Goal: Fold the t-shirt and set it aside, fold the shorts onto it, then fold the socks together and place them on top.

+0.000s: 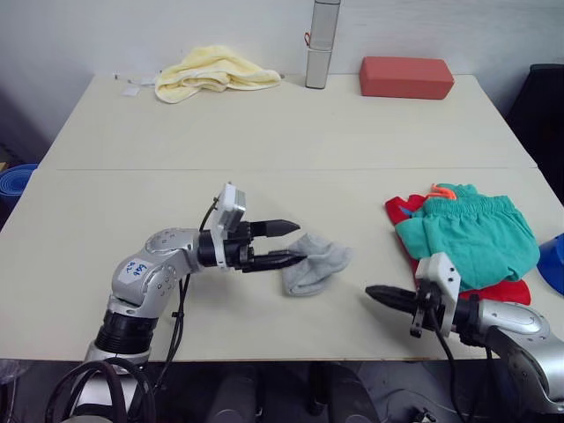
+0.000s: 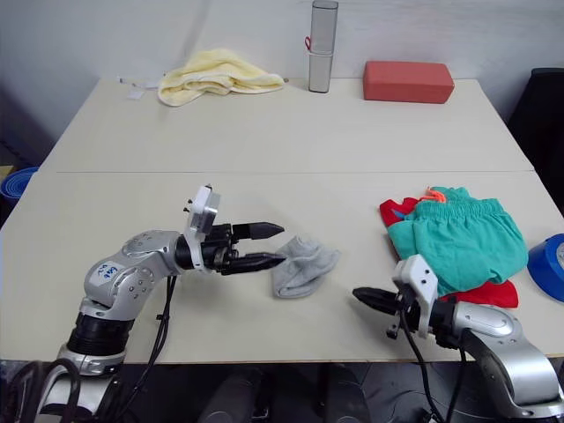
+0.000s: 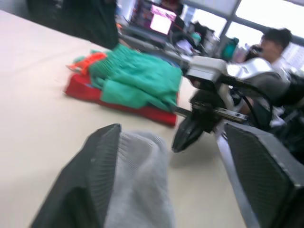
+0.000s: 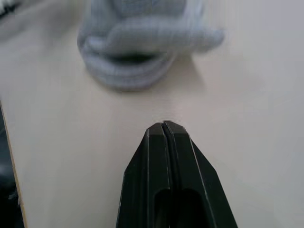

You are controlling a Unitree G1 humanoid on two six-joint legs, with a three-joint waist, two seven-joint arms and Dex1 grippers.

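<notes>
Socks (image 1: 315, 263) lie bunched near the front middle of the surface (image 1: 291, 132), grey knit, one rumpled heap. Shorts (image 1: 471, 231) already sit folded on the red t-shirt (image 1: 404, 212) toward the right edge; orange drawstring at the far end of the waistband.

Left pincer (image 1: 293, 243) open wide, its lower finger in the air over the left edge of the sock heap, upper finger clear above it. In the left wrist view one finger (image 3: 97, 175) overlaps the knit. Right pincer (image 1: 377, 293) closed tight and empty, tip just above the bare surface, pointing at the socks from the right, a little apart from them.

Step in hand, by my reading: folding the socks together. To do it well, the left pincer should close on both layers at once, not just the top fold. The right could pin the opposite end flat. Lift low, fold over, then carry the bundle onto the shorts without disturbing the stack.

Yellow towel (image 1: 214, 72), grey canister (image 1: 322, 44) and red block (image 1: 406, 77) at the far edge, well apart.
</notes>
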